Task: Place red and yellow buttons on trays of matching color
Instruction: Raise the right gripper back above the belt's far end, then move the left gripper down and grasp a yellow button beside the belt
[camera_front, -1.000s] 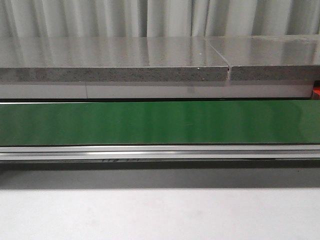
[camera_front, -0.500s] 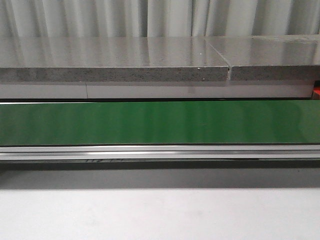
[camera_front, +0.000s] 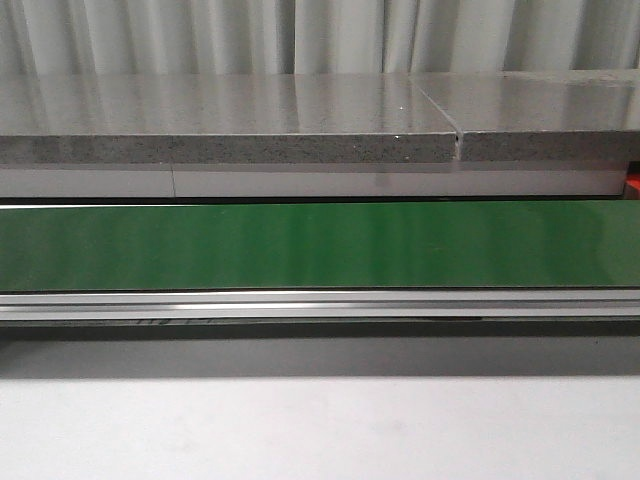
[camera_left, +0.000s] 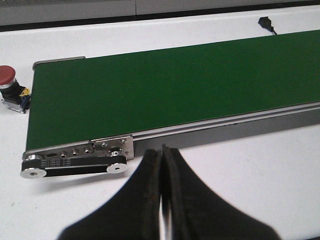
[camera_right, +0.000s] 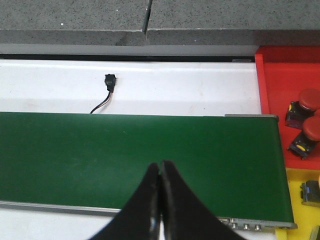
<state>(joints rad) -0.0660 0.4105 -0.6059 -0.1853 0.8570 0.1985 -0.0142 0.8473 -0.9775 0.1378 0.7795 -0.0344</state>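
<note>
Both sets of fingers, left and right, are pressed together, holding nothing, above the green conveyor belt. Two red buttons sit in the red tray off one belt end, beside the yellow tray; another red button stands on the white tabletop past the other end, and a black cable plug lies behind the belt.

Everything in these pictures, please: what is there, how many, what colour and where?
Conveyor belt: one, green, running across the white table.
Stone slabs: two, grey, behind the belt, with a seam between them.
Curtain: one, grey, at the back.
Red buttons in tray: two, in the red tray off one end of the belt.
Yellow tray: one, beside the red tray; a dark part lies in it, too cut off to name.
Loose red button: one, on the table off the belt's other end.
Black plug: one, with wire, on the table behind the belt.
Left fingers: black, shut, empty.
Right fingers: black, shut, empty.
</note>
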